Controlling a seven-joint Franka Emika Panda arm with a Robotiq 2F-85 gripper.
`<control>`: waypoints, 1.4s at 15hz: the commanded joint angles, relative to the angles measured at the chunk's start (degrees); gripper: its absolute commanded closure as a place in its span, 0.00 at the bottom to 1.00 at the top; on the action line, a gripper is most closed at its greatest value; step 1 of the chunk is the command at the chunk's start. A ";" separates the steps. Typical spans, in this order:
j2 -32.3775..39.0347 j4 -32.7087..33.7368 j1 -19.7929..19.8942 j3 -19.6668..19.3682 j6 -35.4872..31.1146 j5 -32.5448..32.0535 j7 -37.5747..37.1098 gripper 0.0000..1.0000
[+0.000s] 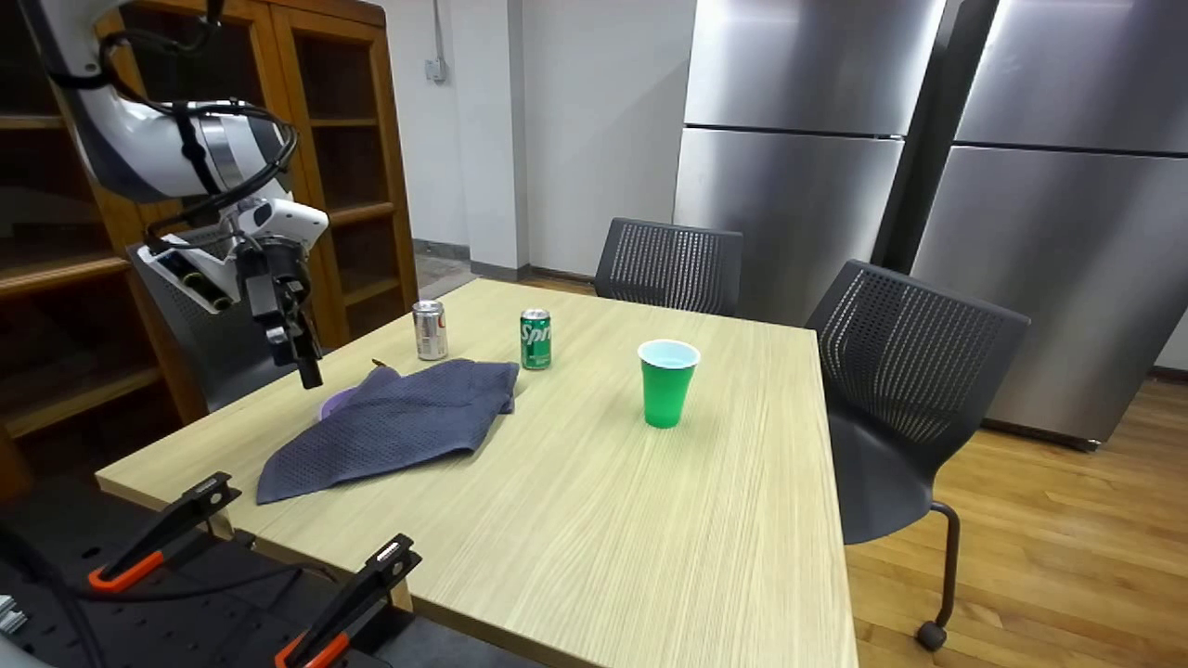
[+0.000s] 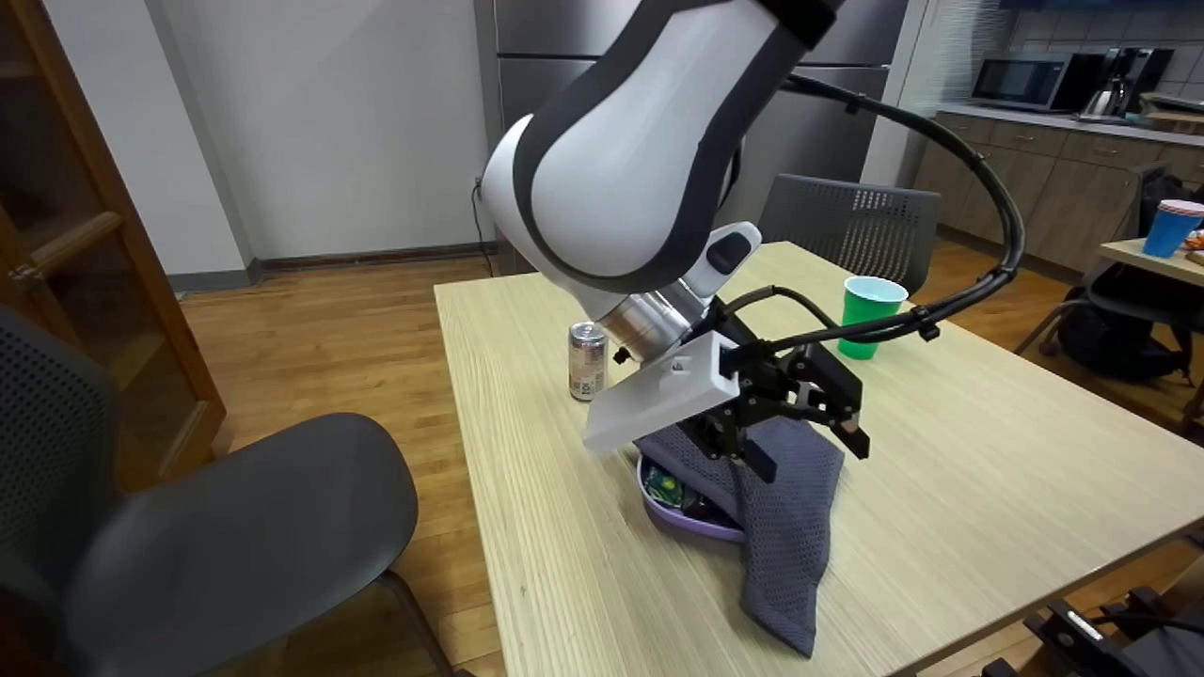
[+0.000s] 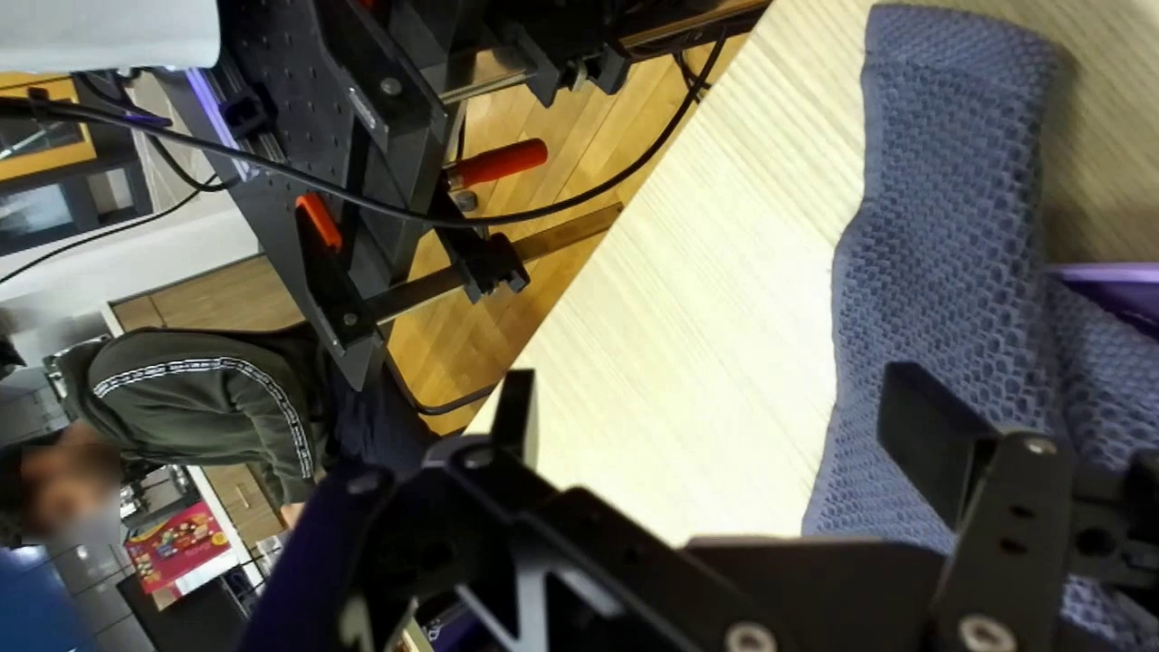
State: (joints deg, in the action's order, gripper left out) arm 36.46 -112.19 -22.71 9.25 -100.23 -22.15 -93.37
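Exterior view, going left to right: the gripper (image 1: 295,360) is hanging above the table (image 1: 724,520), near a purple bowl (image 1: 332,402), and is seemingly touching nothing. Its jaws are standing wide apart and holding nothing; the wrist view is showing the fingers (image 3: 924,435) well separated, with tabletop and the edge of a dark blue-grey cloth (image 3: 960,272) lying beyond the gap. Next along, that cloth is draping over part of the bowl and spreading onto the table. In an exterior view the bowl's uncovered side is facing out, a green packet (image 2: 663,487) lying inside among darker contents too shadowed to name. Past the bowl, a silver can (image 1: 430,331) is standing upright near the cloth; farther right, a Sprite can (image 1: 535,341) is standing just beside a folded corner, and a green cup (image 1: 665,394) is standing upright, well apart from both.

Judging by this, the step in hand is handling the cloth over the bowl, at a stage where no fabric is being gripped. If the covering is needing adjustment, the next move is calling for lowering the parted fingers onto a raised fold and pinching fabric alone; otherwise, it is calling for lifting clear without snagging a loose edge.
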 commanded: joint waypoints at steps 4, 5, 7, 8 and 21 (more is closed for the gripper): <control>0.47 2.97 -1.26 -1.30 -6.45 -1.14 2.02 0.00; 0.72 3.32 -1.43 -1.49 -7.79 -1.33 1.94 0.00; 1.19 4.14 -1.83 -1.97 -10.11 -1.71 1.75 0.00; 1.54 4.71 -2.18 -2.31 -10.96 -2.18 1.76 0.00; 12.00 18.85 -7.90 -5.88 -10.78 -8.36 2.84 0.00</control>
State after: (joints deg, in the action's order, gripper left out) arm 45.39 -98.03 -29.05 4.41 -112.39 -29.56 -92.69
